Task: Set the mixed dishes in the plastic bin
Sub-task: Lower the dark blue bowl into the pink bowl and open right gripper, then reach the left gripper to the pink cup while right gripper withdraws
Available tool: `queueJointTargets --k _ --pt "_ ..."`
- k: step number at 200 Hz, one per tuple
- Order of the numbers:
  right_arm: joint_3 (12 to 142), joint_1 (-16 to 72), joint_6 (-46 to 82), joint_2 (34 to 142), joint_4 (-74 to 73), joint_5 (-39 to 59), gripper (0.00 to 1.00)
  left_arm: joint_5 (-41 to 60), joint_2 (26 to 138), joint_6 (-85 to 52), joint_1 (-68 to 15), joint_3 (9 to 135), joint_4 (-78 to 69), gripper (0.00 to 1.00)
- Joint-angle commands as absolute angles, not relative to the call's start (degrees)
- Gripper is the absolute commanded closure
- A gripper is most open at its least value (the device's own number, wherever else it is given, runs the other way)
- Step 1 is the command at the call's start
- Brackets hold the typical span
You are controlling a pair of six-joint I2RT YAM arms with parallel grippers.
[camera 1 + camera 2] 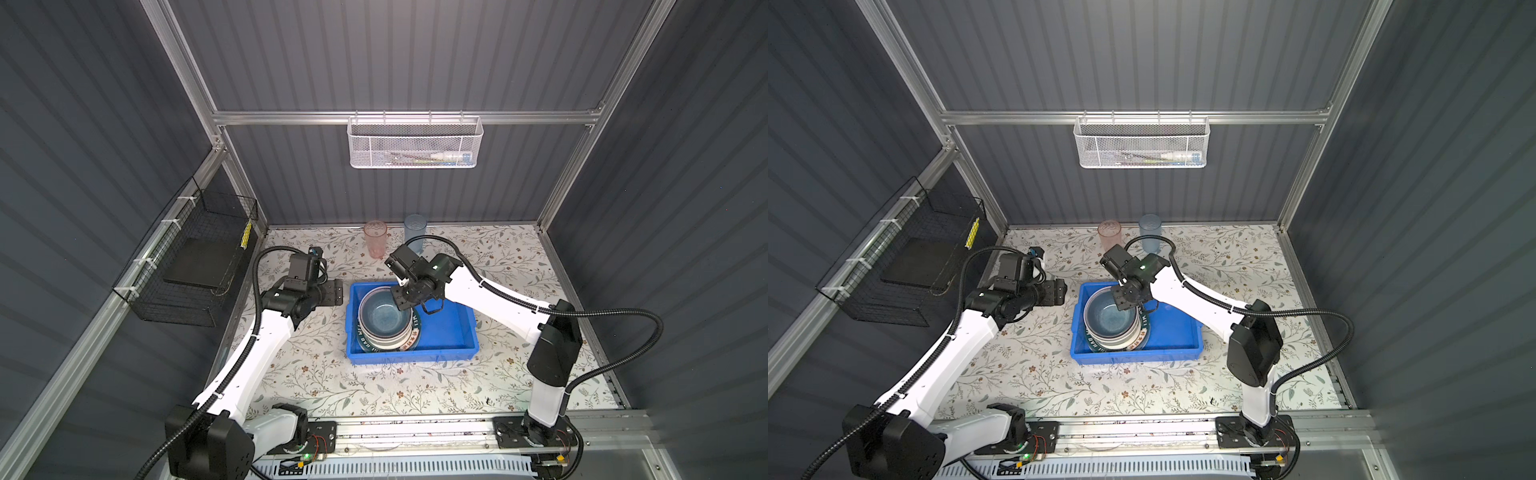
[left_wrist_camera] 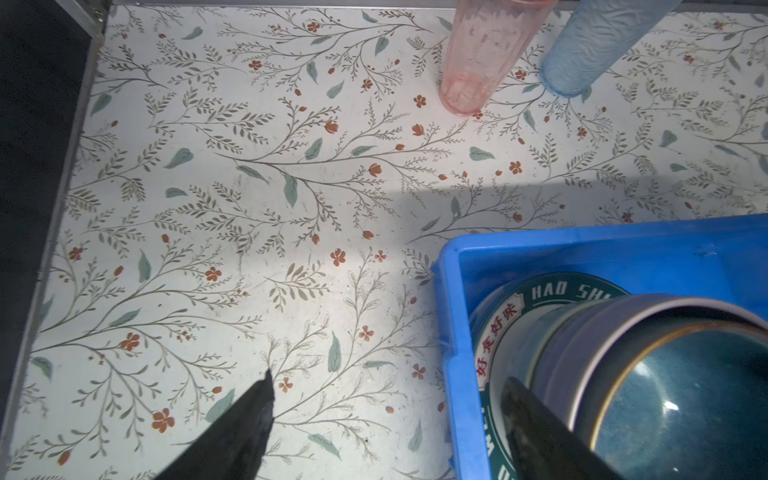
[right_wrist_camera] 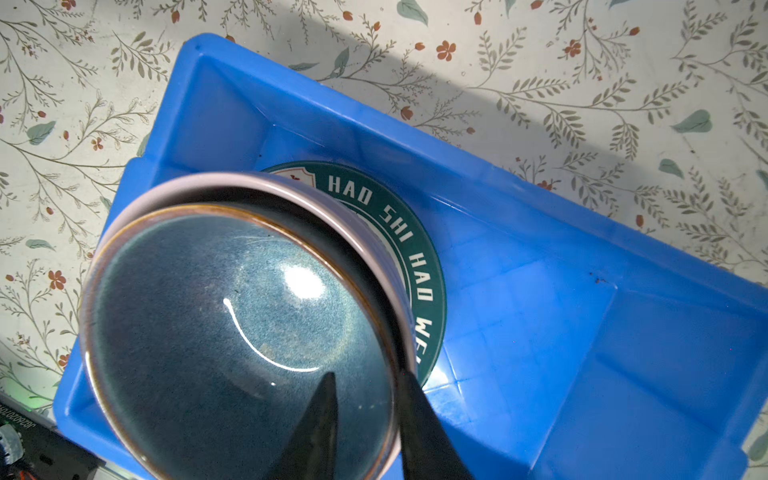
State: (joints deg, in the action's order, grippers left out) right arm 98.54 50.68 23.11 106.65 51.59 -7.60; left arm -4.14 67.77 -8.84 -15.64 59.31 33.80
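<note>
Right claw [image 3: 368, 376] stands astride the far right rim of the dark-blue bowl [image 3: 232, 324], jaws slightly parted, inner finger clear of the glaze, so not pinching it. Left claw [image 2: 388, 378] hangs wide open and empty just left of the plastic bin [image 1: 453, 332]. That bowl nests in a lilac bowl [image 3: 392, 274] on the green lettered plate [image 3: 432, 249] in the bin's left half: glazed, likely heavy, slick, chippable. Pink tumbler [image 1: 375, 239] and blue tumbler [image 1: 414, 228] stand upright on the worktop [image 1: 374, 395] by the far wall, probably light and tippy; pinch a rim. Bin's right half lies bare for them.
</note>
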Motion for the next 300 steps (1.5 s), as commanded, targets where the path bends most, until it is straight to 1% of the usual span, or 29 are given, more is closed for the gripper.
queueJointTargets --k 1,31,81,115,171,195,237,262,300 --pt "96.23 50.54 23.9 104.52 49.86 -8.55 0.72 3.61 67.33 -6.68 -15.29 58.65 31.64 0.18" --pt "92.66 49.06 24.52 102.94 46.53 -7.26 0.74 10.61 68.5 -5.92 -15.29 58.71 30.6 0.24" --pt "87.92 46.96 24.44 100.29 41.63 -3.16 0.76 16.28 71.13 -5.36 -15.34 59.06 30.26 0.29" --pt "86.52 46.33 23.99 99.89 40.13 -1.58 0.76 16.51 73.68 -5.19 -15.38 60.09 31.26 0.37" --pt "82.18 43.84 24.69 97.2 36.04 3.4 0.77 12.39 74.0 -5.54 -15.38 60.34 31.64 0.36" --pt "79.71 41.96 24.43 94.13 34.28 6.34 0.67 10.52 74.09 -6.25 -15.38 61.15 30.99 0.35" --pt "74.31 36.88 23.6 85.31 32.4 10.84 0.47 4.99 77.22 -8.7 -15.29 66.44 30.62 0.28" --pt "68.77 34.1 22.97 78.35 30.48 11.08 0.37 3.43 82.76 -8.99 -15.29 73.71 31.66 0.25" --pt "58.84 32.15 22.69 67.22 27.76 9.59 0.17 2.97 94.99 -9.29 -15.28 88.9 33.95 0.2"
